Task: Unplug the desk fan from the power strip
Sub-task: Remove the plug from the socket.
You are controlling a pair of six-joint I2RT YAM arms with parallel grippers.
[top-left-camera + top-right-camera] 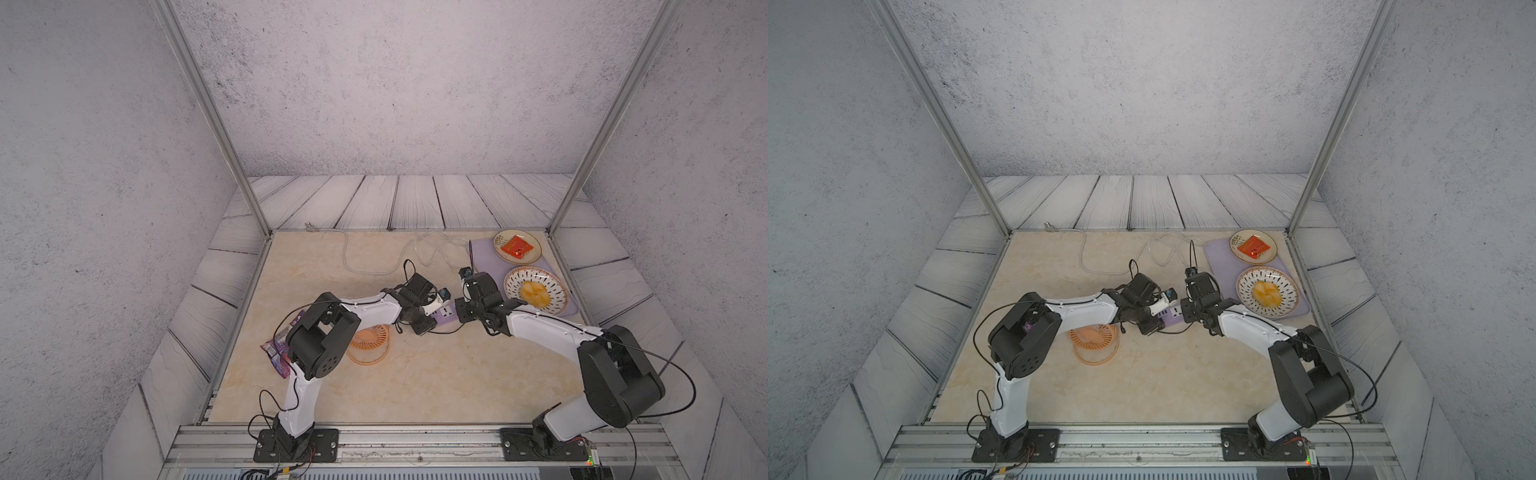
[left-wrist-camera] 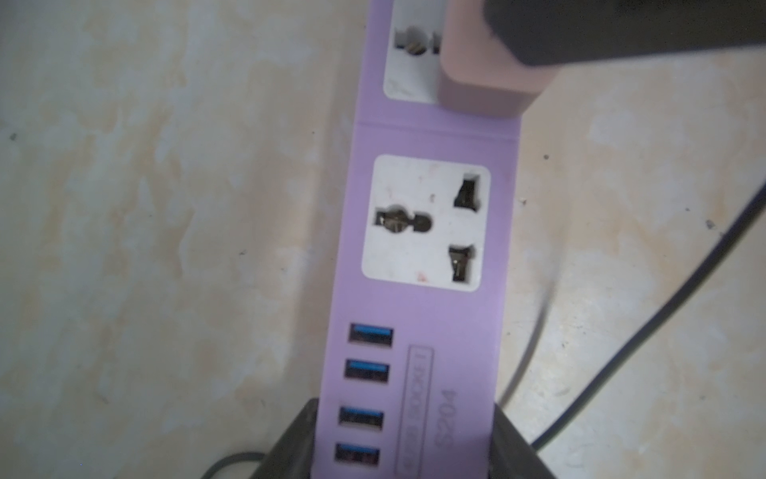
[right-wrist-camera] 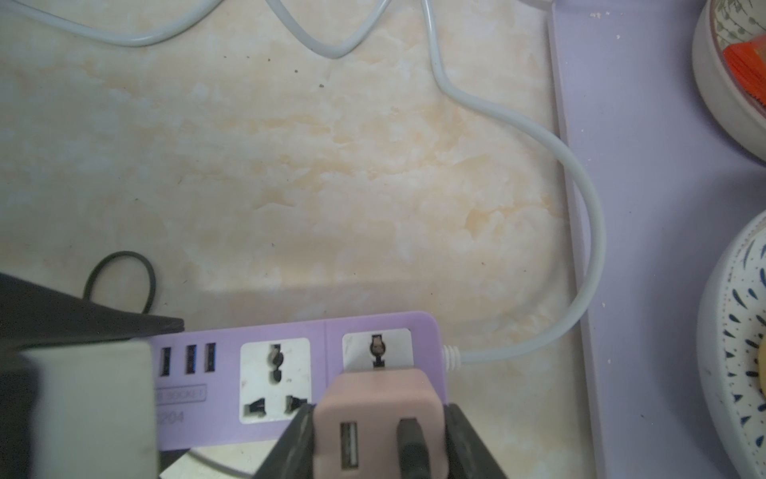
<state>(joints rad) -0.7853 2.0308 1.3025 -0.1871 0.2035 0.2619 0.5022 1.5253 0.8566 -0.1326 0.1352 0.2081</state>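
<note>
Power strip (image 2: pixel 422 298): smooth lavender plastic bar, two white universal sockets (image 2: pixel 427 224), four blue USB ports (image 2: pixel 369 336), whitish-grey cord (image 3: pixel 599 249); laid flat mid-way across the marbled tabletop (image 1: pixel 436 374), its USB end clamped across by the left gripper (image 2: pixel 406 446). Plug cube (image 3: pixel 373 394): matte pinkish-beige, round-cornered, stood on the cord-end socket and pinched tight by the right gripper (image 3: pixel 379 439), a thin black cable (image 2: pixel 655 324) led off. Desk fan (image 1: pixel 371 335): round orange-peach slatted grille on a ring stand, laid at 8 o'clock of the strip, partly hidden by the left arm (image 1: pixel 365 309).
</note>
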